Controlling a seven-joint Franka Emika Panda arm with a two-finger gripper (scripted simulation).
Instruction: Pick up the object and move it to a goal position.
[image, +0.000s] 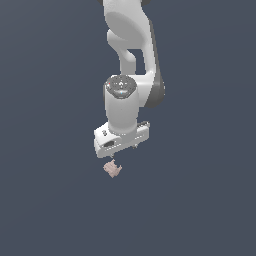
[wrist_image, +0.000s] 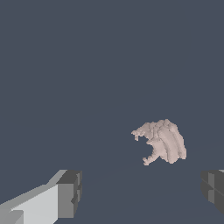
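Note:
The object is a tiny pale pinkish-beige jagged lump resting on the flat dark grey floor. In the wrist view the object shows ridged on one side and ragged on the other. My white gripper hangs just above it, pointing down, offset slightly toward the exterior view's right. The wrist view shows the gripper open, its dark fingertips set far apart with nothing between them. The object lies past the fingertips, nearer one finger than the other, and touches neither.
Only the uniform dark grey floor surrounds the object. The white arm rises behind the gripper toward the exterior view's top edge.

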